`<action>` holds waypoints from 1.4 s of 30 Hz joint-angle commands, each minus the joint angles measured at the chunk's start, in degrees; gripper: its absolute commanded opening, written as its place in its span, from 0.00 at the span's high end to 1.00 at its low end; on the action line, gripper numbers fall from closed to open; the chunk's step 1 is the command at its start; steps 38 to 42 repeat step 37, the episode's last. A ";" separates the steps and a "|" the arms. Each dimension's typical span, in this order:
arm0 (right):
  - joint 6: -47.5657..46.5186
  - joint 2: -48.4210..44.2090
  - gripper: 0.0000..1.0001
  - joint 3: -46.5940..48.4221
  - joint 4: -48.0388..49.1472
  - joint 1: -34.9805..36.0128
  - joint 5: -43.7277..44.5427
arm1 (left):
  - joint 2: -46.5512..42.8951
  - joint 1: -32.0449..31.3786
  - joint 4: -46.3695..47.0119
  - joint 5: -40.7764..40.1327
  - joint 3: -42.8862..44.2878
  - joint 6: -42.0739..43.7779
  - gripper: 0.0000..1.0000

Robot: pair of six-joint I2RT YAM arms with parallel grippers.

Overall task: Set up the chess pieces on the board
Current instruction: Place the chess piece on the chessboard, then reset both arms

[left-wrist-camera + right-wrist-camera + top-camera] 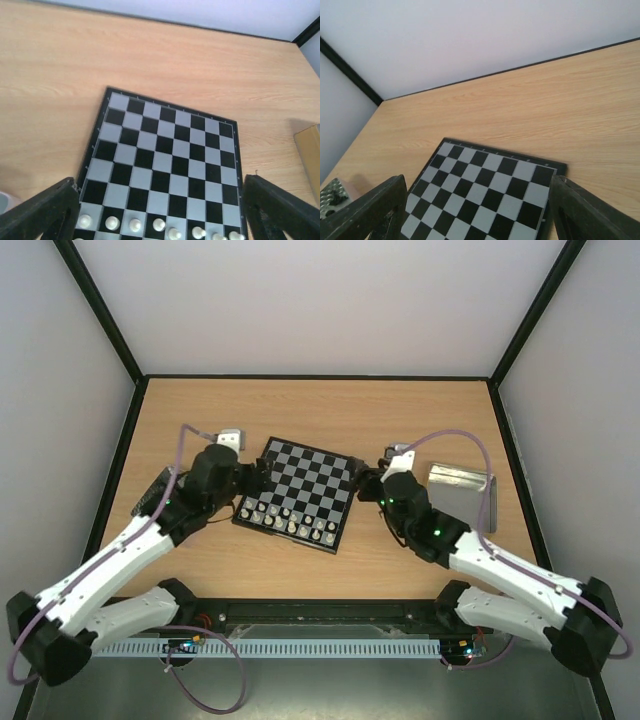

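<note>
The board (298,490) lies near the middle of the desk (300,405), turned out of square. Its side carrying figures faces the near edge, skewed a little towards the near left corner. The chess pieces (290,524) that can be seen are cream-white and stand in the two rows on that near side. The rows towards the far edge are bare, and no black figures show on the squares. A silver tray (462,480) rests towards the right edge.

The left jaws stand wide over the board's near left part, with the pawn row beneath them and nothing held. The right jaws are also wide and empty, at the board's right side.

Each figure is smaller than one square and probably very light, rigid and smooth, so it could tip or squirt out of a pinch. Its long axis runs vertically, base down and head up, and all the visible ones look upright. The best hold is likely from above, on the upper body just under the head. One finger should go down each free side, and the approach needs care because neighbouring figures stand just beside it.
</note>
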 commanded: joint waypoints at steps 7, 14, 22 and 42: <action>6.98 -19.24 0.05 4.47 -22.98 0.24 13.39 | -17.51 0.16 -4.13 -9.08 -1.74 2.78 0.01; 5.27 -29.83 0.02 6.66 -29.46 0.25 18.09 | -27.43 0.16 -7.71 -14.80 -0.82 3.02 0.01; 3.00 -34.39 0.02 8.00 -31.65 0.25 23.84 | -35.13 0.16 -11.24 -18.96 3.31 6.51 0.01; 1.68 -34.83 0.02 7.45 -29.73 0.25 23.36 | -39.04 0.16 -13.99 -20.51 5.08 6.19 0.01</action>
